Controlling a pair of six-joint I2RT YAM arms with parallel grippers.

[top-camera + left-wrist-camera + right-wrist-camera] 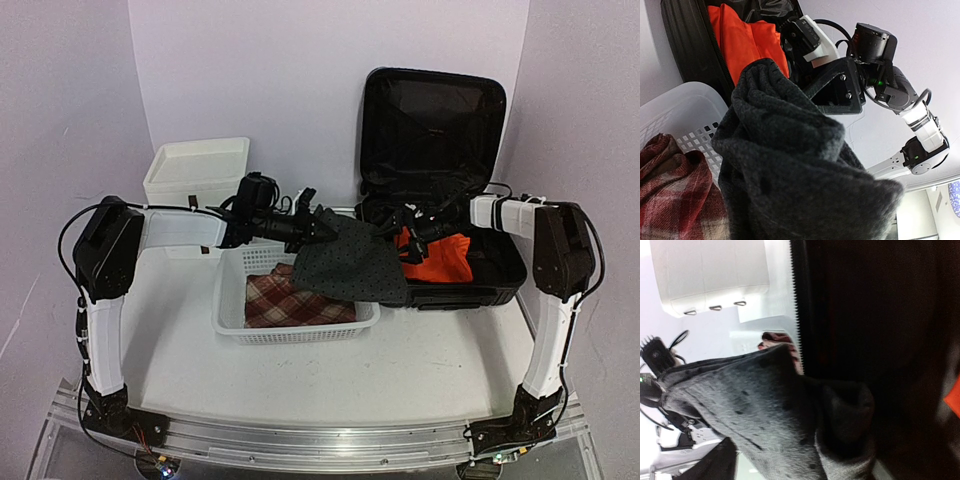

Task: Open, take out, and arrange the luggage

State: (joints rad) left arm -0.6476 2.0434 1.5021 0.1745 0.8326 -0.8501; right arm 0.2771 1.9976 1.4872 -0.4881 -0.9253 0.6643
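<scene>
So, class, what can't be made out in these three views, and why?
Left wrist view: fingers of the left gripper, buried in the grey cloth.
Top view: whether the right gripper is open, too small and dark.
Right wrist view: its fingers and the luggage interior, dark and blurred.
Top view: part of the plaid cloth in the basket, under the grey cloth.

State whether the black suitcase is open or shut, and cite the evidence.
Open: the lid of the luggage stands upright, lining exposed, and an orange garment lies in the lower half.
</scene>
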